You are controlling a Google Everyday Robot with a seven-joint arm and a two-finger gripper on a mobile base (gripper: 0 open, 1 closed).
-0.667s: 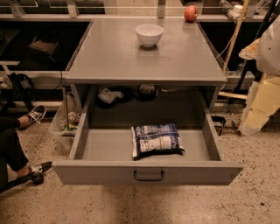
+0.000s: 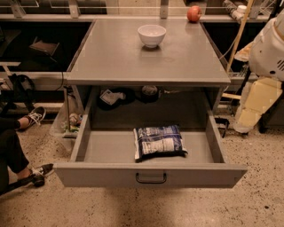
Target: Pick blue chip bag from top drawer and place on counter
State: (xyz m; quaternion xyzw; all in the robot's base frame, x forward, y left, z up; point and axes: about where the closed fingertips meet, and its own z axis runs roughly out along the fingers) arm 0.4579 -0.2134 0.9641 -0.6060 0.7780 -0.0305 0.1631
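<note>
Next to nothing has changed in the last moment. At the left, a seated person's dark-trousered leg and black-and-white sneaker [image 2: 35, 116] sit off the counter's left edge as they did before.

The large flat grey metal counter [image 2: 115, 57] carries the small white round bowl [image 2: 151, 34] near the middle of its far edge. The wide shallow grey metal top drawer [image 2: 97, 175] stands pulled fully out from under the near edge, its dark wire handle [image 2: 151, 178] facing the camera.

The dark navy glossy blue chip bag [image 2: 159, 142] lies flat on the drawer floor where it lay a moment ago. It is forward of the counter's near edge, a little right of its middle, with its white label panel up.

A round red fruit [image 2: 194, 13] rests just beyond the far right corner. Off the right edge looms the robot's white moulded arm shell [image 2: 268, 44] above its cream-coloured gripper [image 2: 259, 99], barely shifted.

The gripper is in view at the right side of the frame, and it is fully open. I judge that the pick has not begun. The bag is untouched and well apart from the arm, and the reach into the drawer is yet to come.
</note>
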